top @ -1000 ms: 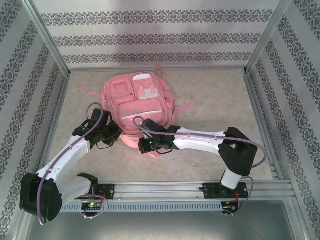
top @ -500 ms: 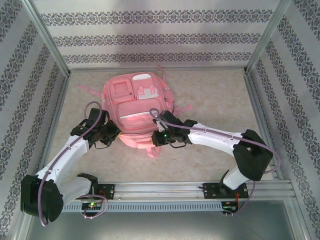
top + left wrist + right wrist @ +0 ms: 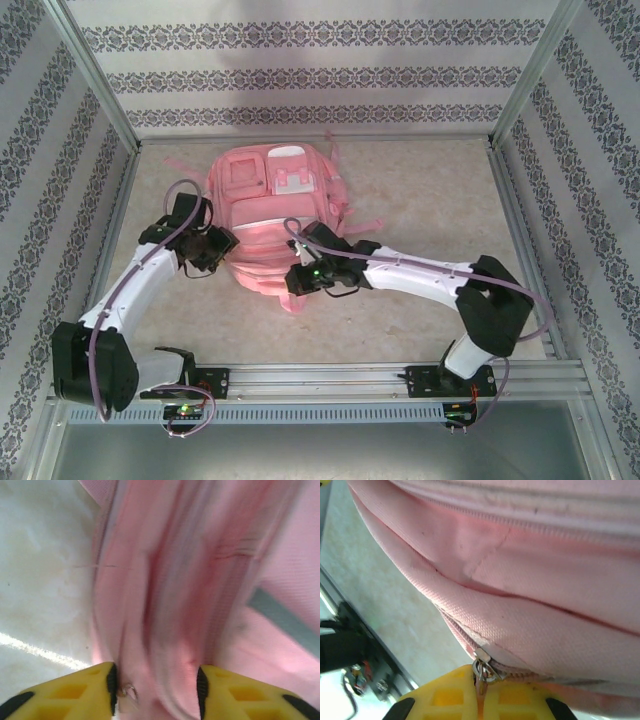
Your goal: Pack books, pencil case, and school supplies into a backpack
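Observation:
The pink backpack (image 3: 270,200) lies flat on the table with its front pockets up. My left gripper (image 3: 225,247) is at its left side, open, with a fold of pink fabric (image 3: 175,580) between the yellow fingers (image 3: 75,692) and a small metal zipper ring (image 3: 129,691) by the left pad. My right gripper (image 3: 296,280) is at the bag's near edge, shut on the metal zipper pull (image 3: 484,669) of the backpack (image 3: 545,580). In the wrist views the left gripper (image 3: 156,685) and right gripper (image 3: 481,697) sit at the bottom edge. Books, pencil case and school supplies are out of view.
The beige tabletop (image 3: 430,200) stretches to the right of the bag. Metal frame posts and patterned walls close in three sides. An aluminium rail (image 3: 330,378) runs along the near edge by the arm bases. A pink strap (image 3: 170,178) trails off to the left.
The left gripper has opened and shifted up and left along the bag's side. The right gripper swung right along the near edge, then back left, still shut on the zipper pull.

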Robot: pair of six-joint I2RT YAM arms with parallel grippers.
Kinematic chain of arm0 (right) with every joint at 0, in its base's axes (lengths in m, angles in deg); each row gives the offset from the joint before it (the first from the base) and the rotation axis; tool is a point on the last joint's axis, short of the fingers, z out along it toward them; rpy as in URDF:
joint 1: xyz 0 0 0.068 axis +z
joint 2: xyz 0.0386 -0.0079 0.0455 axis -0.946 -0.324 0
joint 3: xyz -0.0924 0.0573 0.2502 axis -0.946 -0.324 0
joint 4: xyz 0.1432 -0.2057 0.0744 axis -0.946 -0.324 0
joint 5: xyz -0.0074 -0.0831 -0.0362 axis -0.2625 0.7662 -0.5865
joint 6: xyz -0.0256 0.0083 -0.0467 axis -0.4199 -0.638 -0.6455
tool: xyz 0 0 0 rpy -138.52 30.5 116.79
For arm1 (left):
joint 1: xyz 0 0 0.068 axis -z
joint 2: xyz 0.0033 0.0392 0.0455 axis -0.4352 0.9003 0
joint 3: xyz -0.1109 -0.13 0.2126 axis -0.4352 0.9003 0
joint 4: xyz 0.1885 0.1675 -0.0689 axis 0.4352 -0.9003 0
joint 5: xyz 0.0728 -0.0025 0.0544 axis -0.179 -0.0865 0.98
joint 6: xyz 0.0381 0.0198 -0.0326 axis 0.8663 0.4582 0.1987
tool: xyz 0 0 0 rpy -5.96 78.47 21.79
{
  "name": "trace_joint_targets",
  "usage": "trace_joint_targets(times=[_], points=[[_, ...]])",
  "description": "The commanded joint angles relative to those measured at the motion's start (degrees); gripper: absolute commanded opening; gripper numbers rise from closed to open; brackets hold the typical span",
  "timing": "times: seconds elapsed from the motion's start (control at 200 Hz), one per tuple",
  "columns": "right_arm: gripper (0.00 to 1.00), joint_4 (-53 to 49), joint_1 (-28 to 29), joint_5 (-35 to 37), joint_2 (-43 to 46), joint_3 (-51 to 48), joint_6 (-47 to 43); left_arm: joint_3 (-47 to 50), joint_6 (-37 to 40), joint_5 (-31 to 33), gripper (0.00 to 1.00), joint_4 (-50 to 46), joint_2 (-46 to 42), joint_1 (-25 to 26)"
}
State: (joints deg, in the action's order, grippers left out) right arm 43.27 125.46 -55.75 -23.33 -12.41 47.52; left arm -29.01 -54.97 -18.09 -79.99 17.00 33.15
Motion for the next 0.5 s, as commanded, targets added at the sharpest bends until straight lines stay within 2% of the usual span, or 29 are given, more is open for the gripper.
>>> trace_joint_targets(times=[0.0,0.225,0.32,0.495], points=[[0.00,8.3,2.5,0.4,-3.7,4.7,8.5,-0.9,-2.3,-2.2,0.50,-2.0,-3.2,-0.4],[0.00,11.1,5.2,1.8,-10.0,9.7,9.9,4.4,-8.0,-4.1,0.54,-4.8,-11.8,-0.3],[0.00,11.5,5.6,2.5,-10.8,10.0,10.1,6.7,-10.7,-6.2,0.54,-3.4,-12.0,0.6],[0.00,11.3,5.6,4.3,-9.6,8.9,9.5,9.2,-13.4,-5.1,0.54,-2.0,-11.2,3.9]])
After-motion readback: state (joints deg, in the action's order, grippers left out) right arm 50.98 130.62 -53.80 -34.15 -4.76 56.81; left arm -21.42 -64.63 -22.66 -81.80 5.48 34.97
